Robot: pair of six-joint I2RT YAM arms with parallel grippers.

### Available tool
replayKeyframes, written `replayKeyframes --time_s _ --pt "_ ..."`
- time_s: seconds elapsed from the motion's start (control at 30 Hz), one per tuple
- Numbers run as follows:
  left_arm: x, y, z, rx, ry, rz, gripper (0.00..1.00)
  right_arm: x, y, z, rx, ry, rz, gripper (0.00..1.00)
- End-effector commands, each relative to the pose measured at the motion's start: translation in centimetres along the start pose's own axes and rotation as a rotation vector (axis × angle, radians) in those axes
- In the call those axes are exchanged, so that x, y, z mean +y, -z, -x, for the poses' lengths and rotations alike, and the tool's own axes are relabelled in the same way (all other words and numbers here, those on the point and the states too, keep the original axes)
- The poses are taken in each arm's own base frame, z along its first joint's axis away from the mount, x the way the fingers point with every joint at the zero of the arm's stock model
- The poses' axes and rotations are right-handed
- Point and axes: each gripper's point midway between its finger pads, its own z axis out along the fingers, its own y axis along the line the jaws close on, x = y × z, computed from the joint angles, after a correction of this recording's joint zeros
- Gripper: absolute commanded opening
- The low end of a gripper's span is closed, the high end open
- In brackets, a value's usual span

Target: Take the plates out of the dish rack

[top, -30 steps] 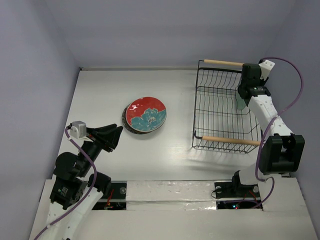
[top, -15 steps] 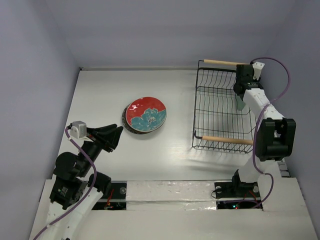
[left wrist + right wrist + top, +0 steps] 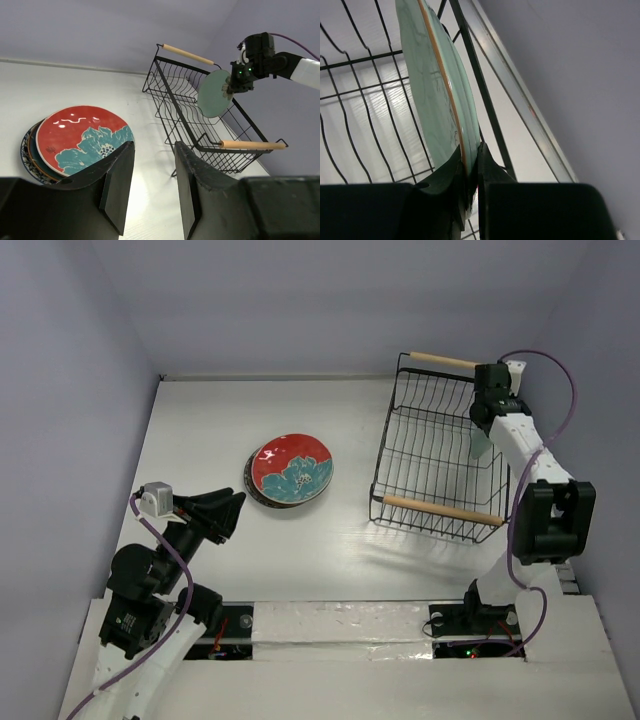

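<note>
While the right gripper pinches the pale green plate, next lift it above the dish rack; left gripper idles, parted.

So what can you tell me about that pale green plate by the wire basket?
The pale green plate is round and glossy, like glazed ceramic, with a thin orange-brown line at its rim. It stands on edge, nearly upright, at the right side of the dish rack. The right gripper is shut on its rim. Whether it touches the wires I cannot tell.
</note>
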Motion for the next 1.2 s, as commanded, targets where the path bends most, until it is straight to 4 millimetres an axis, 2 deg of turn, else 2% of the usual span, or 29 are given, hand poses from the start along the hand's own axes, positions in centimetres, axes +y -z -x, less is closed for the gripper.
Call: replayKeyframes --time_s 0.0,0.13,0.23,0.27,0.3,0.43,0.47,0.5,0.53,0.57,0.6,0.67,0.7,0.8,0.83,0.93,0.97,1.03,1.07,1.17 --pt "-0.9 0.3 1.7 -0.053 0.003 -0.023 0.35 -3.4 4.9 7.4 -0.213 -0.17 0.001 0.0" --pt "-0.8 0.3 1.8 -0.057 0.006 -0.018 0.35 -5.7 8.0 9.1 -0.284 -0.236 0.01 0.0" --pt "-0.8 0.3 1.8 -0.061 0.007 -0.019 0.35 -6.0 10.0 10.1 -0.322 -0.278 0.061 0.0" --pt "-0.8 0.3 1.8 -0.061 0.007 -0.019 0.35 -6.2 11.5 10.6 -0.349 -0.3 0.096 0.0" --pt "-0.7 0.3 1.8 -0.059 0.007 -0.016 0.35 -6.4 12.2 10.9 -0.361 -0.322 0.115 0.0" --pt "-0.7 0.2 1.7 -0.055 0.009 -0.014 0.35 -4.6 17.1 12.4 -0.438 -0.388 0.341 0.0" --pt "-0.6 0.1 1.7 -0.054 0.009 -0.012 0.35 -3.1 18.7 12.6 -0.45 -0.387 0.445 0.0" --pt "-0.6 0.1 1.7 -0.053 0.009 -0.01 0.35 -2.6 20.5 13.2 -0.473 -0.428 0.526 0.0" --pt "-0.6 0.1 1.7 -0.054 0.009 -0.008 0.36 -1.5 21.5 13.2 -0.472 -0.441 0.596 0.0" --pt "-0.5 0.1 1.7 -0.054 0.01 -0.006 0.36 0.7 23.4 13.0 -0.463 -0.43 0.755 0.0" --pt "-0.4 0.0 1.7 -0.056 0.008 0.003 0.36 2.2 25.6 13.6 -0.473 -0.483 0.879 0.0" --pt "-0.2 0.0 1.9 -0.063 0.005 0.009 0.37 5.6 28.1 12.5 -0.433 -0.475 1.064 0.0" --pt "0.0 0.0 1.9 -0.068 0.004 0.019 0.38 7.6 30.4 11.9 -0.406 -0.475 1.157 0.0" --pt "0.2 -0.3 1.8 -0.061 0.003 0.027 0.4 12.2 33.8 11.6 -0.363 -0.462 1.339 0.0" --pt "0.2 -0.3 1.7 -0.057 0.004 0.029 0.41 15.0 34.5 10.3 -0.307 -0.429 1.395 0.0" --pt "0.5 -0.5 1.6 -0.051 0.003 0.043 0.43 19.2 37.0 8.8 -0.23 -0.392 1.527 0.0" --pt "0.6 -0.6 1.5 -0.049 0.002 0.044 0.43 21.5 36.7 7.4 -0.173 -0.353 1.554 0.0" --pt "0.7 -0.6 1.4 -0.047 0.004 0.048 0.43 23.6 37.5 6.3 -0.129 -0.323 1.612 0.0" --pt "0.7 -0.7 1.4 -0.046 0.004 0.05 0.43 25.5 37.8 4.9 -0.09 -0.296 1.646 0.0" --pt "0.9 -0.7 1.3 -0.041 0.006 0.058 0.43 28.2 38.4 2.6 -0.018 -0.263 1.69 0.0"
